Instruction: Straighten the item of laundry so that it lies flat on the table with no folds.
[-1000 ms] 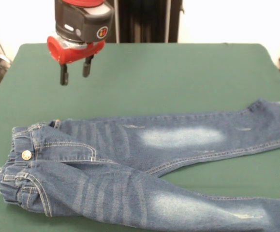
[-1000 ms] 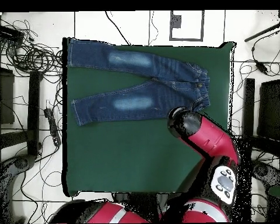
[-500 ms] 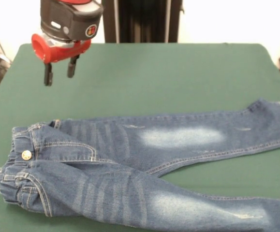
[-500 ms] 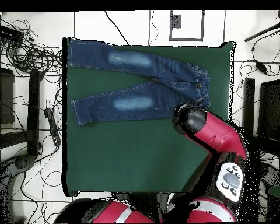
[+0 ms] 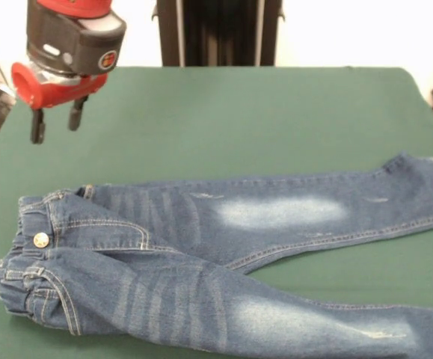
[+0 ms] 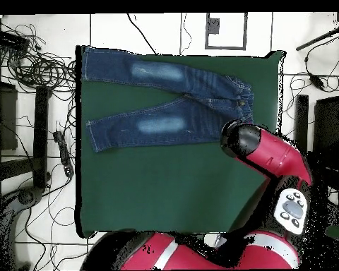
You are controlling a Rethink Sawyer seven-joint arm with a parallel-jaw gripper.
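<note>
1. A small pair of blue denim jeans (image 5: 223, 262) is lying spread across the dark green table (image 5: 261, 127), waistband toward the left of the front view and both legs running off to the right, the nearer leg reaching the picture's lower right corner.
2. The two legs are splaying apart in a narrow V, with green cloth showing between them; faded whitish patches are marking each thigh (a brass button (image 5: 41, 240) is catching the light at the gathered waistband).
3. The red and black arm's gripper (image 5: 54, 123) is hanging above the table's bare far left area, apart from the jeans and touching nothing; its two dark fingers are standing spread with a clear gap and nothing between them.
4. From overhead, the jeans (image 6: 165, 106) are occupying the table's (image 6: 158, 190) upper part, while the arm's head (image 6: 243, 141) is hovering just beside the waistband end.
</note>
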